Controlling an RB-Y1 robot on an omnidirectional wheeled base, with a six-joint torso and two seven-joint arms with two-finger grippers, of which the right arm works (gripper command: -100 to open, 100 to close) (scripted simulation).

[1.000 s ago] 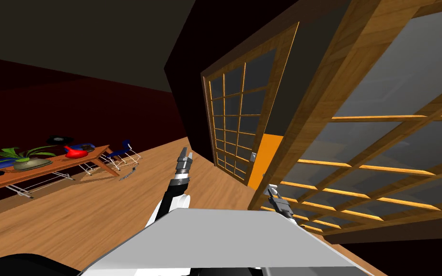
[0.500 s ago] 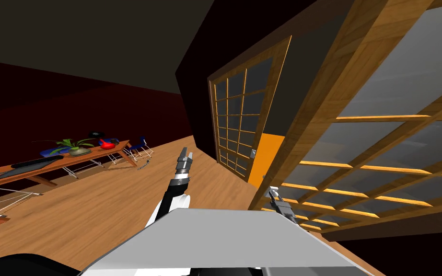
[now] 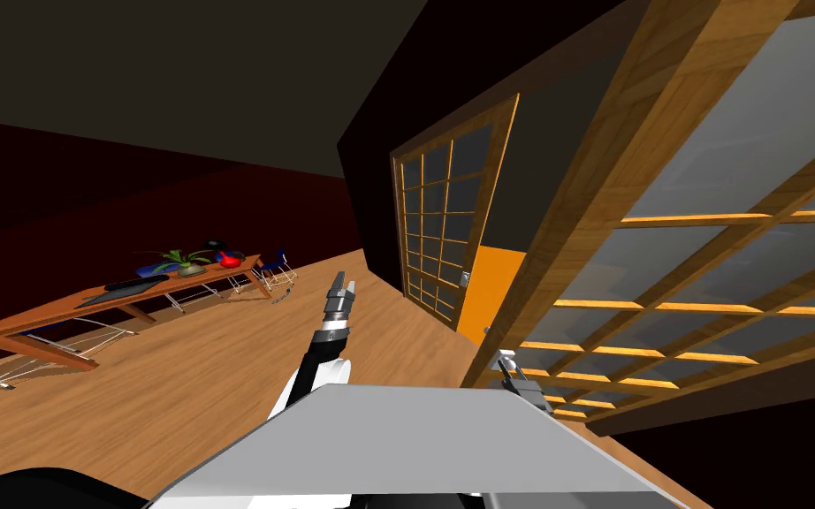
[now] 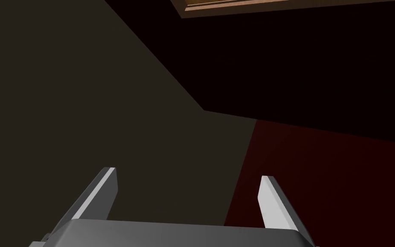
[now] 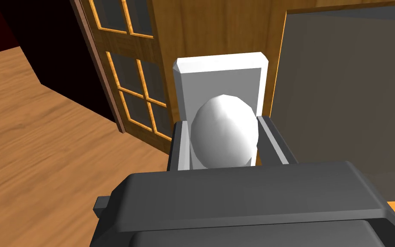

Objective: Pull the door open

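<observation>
Gripping the white knob (image 5: 224, 131) at the centre of the right wrist frame, the right claw (image 5: 222, 124) is clamped on its sides. The wood-and-glass door (image 3: 591, 177) fills the head frame's right, seemingly swung partway; more pulling likely remains. The left claw (image 4: 188, 176), fingers apart, holds nothing.

Own view turns: the long brown wooden table (image 3: 43, 312) now appears smaller and farther toward centre. The right claw (image 3: 508, 359), on the white oval knob (image 5: 224, 131), sits slightly lower.
</observation>
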